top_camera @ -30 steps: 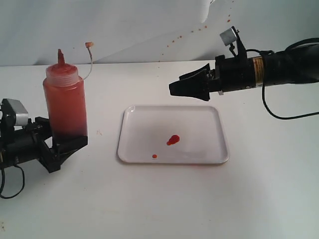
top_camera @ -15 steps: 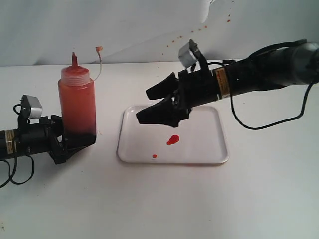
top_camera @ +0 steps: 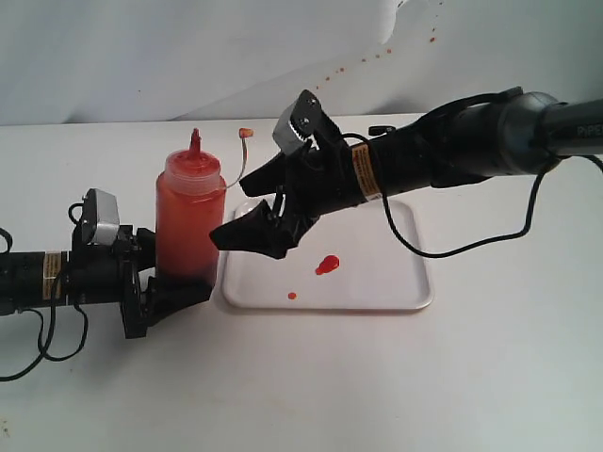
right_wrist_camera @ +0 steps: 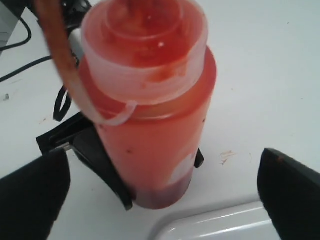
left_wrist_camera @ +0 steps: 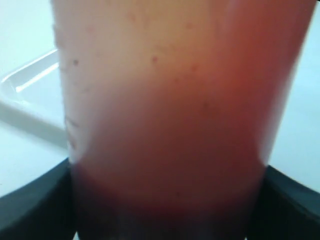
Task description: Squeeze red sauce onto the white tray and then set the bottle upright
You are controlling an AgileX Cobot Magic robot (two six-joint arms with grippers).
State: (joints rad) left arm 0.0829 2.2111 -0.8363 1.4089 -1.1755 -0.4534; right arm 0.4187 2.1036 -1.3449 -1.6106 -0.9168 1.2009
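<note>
We find the red sauce on the white tray as a blob and a dot, the bottle upright just beside the tray with the left gripper clamped on its base, and the right gripper spread empty above the tray, so we judge more than the release outstanding.

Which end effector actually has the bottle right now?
The left end effector: its jaws clamp the base of the upright squeeze bottle. The right end effector is open beside the squeeze bottle, jaws apart from it.
</note>
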